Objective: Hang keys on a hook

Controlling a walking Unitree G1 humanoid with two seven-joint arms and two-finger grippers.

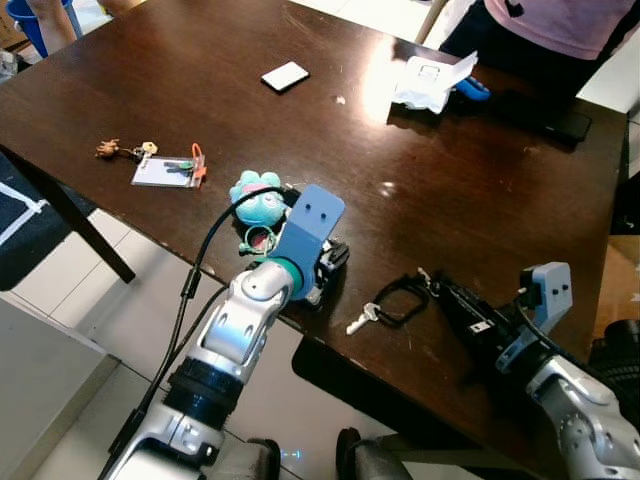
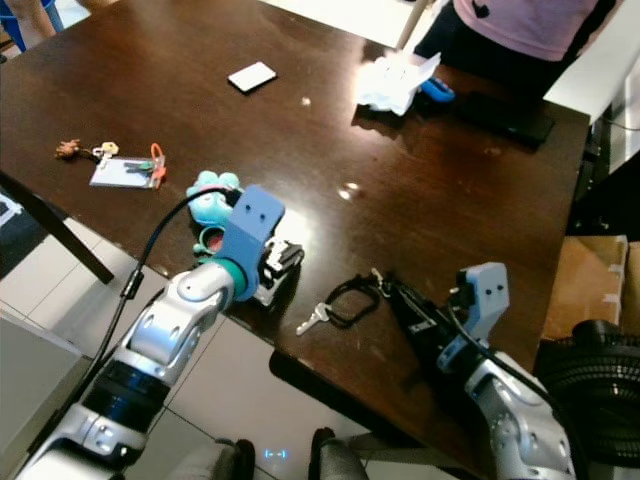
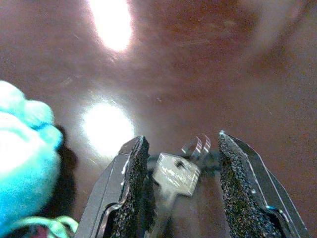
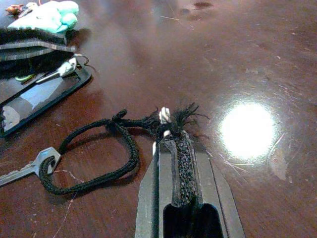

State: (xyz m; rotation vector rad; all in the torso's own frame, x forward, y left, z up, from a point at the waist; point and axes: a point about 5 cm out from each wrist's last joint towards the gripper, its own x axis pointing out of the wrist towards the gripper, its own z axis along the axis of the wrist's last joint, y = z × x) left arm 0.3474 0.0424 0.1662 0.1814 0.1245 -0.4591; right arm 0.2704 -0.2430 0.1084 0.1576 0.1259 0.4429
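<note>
A silver key [image 1: 360, 320] on a black cord loop [image 1: 400, 300] lies near the table's front edge. My right gripper [image 4: 171, 136] is shut on the frayed knot of that cord, low over the wood. To its left lies a second bunch with a teal plush charm [image 1: 256, 200]. My left gripper [image 3: 181, 141] stands open just beside the plush, one silver key [image 3: 176, 173] of that bunch lying between its fingers [image 3: 131, 183] on the table top. The right wrist view shows the same left fingers [image 4: 34, 49] at the far side.
The dark wooden table [image 1: 200, 60] also carries a third key set with a card holder and orange clip [image 1: 165, 170], a white card [image 1: 285, 76], crumpled white cloth [image 1: 430, 85] and a black phone [image 1: 565, 125]. A person in a pink top [image 1: 560, 20] stands at the far right edge.
</note>
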